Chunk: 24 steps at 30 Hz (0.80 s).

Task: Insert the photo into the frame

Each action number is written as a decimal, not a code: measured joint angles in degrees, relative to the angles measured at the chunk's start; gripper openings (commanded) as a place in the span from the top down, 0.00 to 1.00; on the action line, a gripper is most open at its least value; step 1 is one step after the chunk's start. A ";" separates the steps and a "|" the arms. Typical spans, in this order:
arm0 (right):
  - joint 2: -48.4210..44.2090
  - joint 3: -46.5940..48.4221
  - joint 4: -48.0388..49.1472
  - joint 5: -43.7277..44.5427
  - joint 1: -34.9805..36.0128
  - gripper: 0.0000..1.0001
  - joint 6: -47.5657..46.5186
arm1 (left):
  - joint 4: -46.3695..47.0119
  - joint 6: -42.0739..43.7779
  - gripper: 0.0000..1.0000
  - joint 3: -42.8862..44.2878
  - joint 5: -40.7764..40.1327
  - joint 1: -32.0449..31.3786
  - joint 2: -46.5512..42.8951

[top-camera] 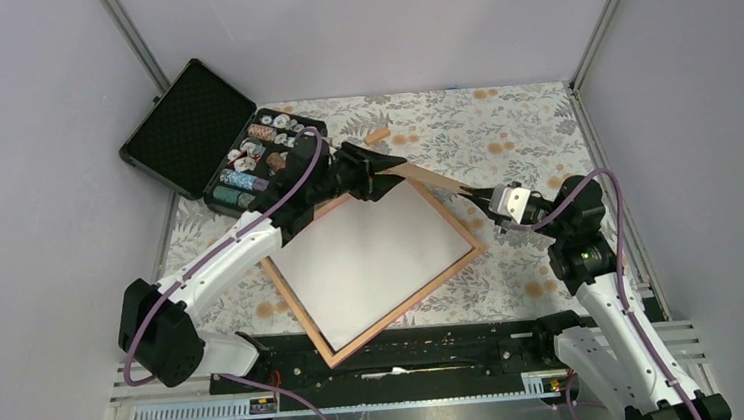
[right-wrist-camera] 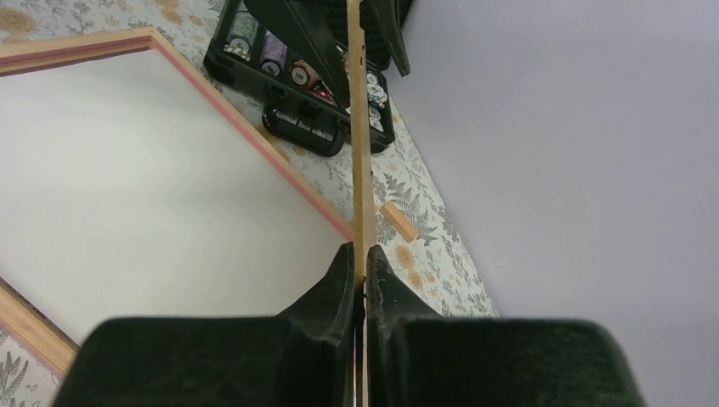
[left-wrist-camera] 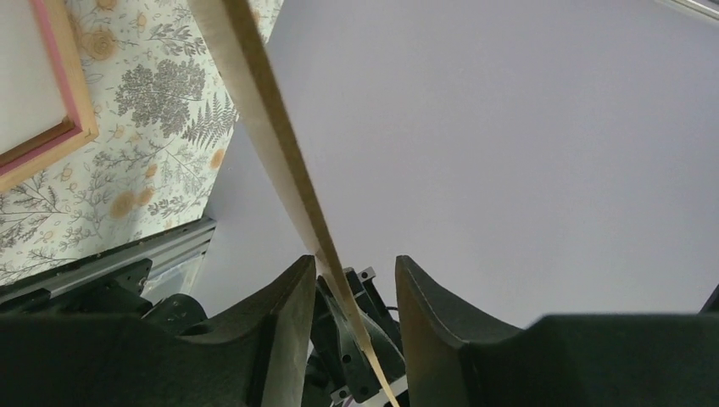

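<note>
The pinkish-orange frame (top-camera: 408, 307) lies flat on the floral table. Inside it lies the photo (top-camera: 372, 260), white back up; its printed side is hidden. A thin brown board (top-camera: 428, 176) is held on edge above the frame's far corner. My right gripper (top-camera: 478, 200) is shut on the board's right end; the wrist view shows its tips (right-wrist-camera: 359, 254) pinching the board (right-wrist-camera: 359, 127). My left gripper (top-camera: 385, 177) is at the board's left end, open (left-wrist-camera: 354, 263), with the board (left-wrist-camera: 271, 127) passing between its fingers, close to the left one. The frame (right-wrist-camera: 254, 127) and white sheet (right-wrist-camera: 127, 170) lie below.
An open black case (top-camera: 211, 132) with several spools stands at the far left, behind the left arm. A small wooden block (top-camera: 378, 135) lies on the table beyond the frame, also in the right wrist view (right-wrist-camera: 398, 222). Grey walls enclose the table.
</note>
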 measured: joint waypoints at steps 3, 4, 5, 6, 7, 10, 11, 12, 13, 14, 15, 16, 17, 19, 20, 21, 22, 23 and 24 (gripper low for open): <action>0.13 0.26 -0.92 0.66 0.61 1.00 -0.96 | -1.46 0.39 0.77 0.00 -0.31 -0.15 -0.24; 0.15 0.39 -1.18 0.81 0.76 1.00 -1.22 | -1.90 0.85 0.82 0.00 -0.28 -0.15 -0.24; 0.20 0.52 -1.57 1.16 0.92 1.00 -1.64 | -2.36 1.07 0.87 0.00 -0.11 -0.15 -0.24; 0.24 0.55 -1.81 1.51 1.03 0.99 -2.32 | -3.15 1.22 0.92 0.02 0.07 -0.15 -0.24; 0.26 0.55 -2.23 1.77 1.16 0.88 -2.89 | -4.20 1.51 0.95 0.09 0.37 -0.13 -0.22; 0.31 0.55 -4.55 2.75 1.84 0.56 -3.93 | -8.74 2.36 1.00 1.68 1.09 0.04 0.76; 0.31 0.55 -5.44 3.28 2.03 0.45 -3.26 | -10.03 3.04 1.00 2.29 1.14 0.04 1.18; 0.31 0.52 -6.29 3.76 2.21 0.13 -2.67 | -10.56 4.20 1.00 2.60 1.05 0.00 1.51; 0.31 0.52 -7.32 4.04 2.38 0.02 -2.14 | -10.47 5.81 1.00 2.95 0.92 0.00 1.77; 0.24 0.52 -7.56 4.22 2.56 0.01 -1.33 | -10.69 7.67 1.00 3.45 0.76 -0.02 1.90; 0.00 0.52 -7.50 4.35 2.69 0.00 -0.94 | -11.19 9.22 1.00 3.85 0.61 -0.02 1.90; -0.57 0.55 -7.52 4.61 2.75 0.00 -0.48 | -12.13 10.99 1.00 4.26 0.50 -0.04 1.92; -1.31 0.59 -7.61 4.63 2.80 0.00 0.09 | -13.31 12.41 1.00 4.52 0.46 -0.04 1.92; -3.32 0.94 -8.68 4.50 2.82 0.00 1.46 | -14.21 15.04 1.00 4.61 0.85 -0.02 2.12; -4.33 1.09 -9.03 4.15 2.91 0.00 2.19 | -14.27 16.26 1.00 4.79 1.38 -0.02 2.27; -5.35 1.55 -10.05 3.67 2.93 0.00 3.10 | -14.03 17.66 1.00 4.98 1.95 0.04 2.45; -6.23 1.97 -10.80 3.26 2.99 0.00 4.11 | -13.77 19.21 1.00 5.22 2.78 0.33 2.56; -6.82 2.51 -11.65 2.38 3.06 0.00 5.11 | -13.35 21.14 1.00 5.38 3.43 0.57 2.60; -7.45 3.54 -11.85 1.99 3.10 0.00 6.54 | -13.40 24.65 1.00 5.46 3.85 0.85 2.62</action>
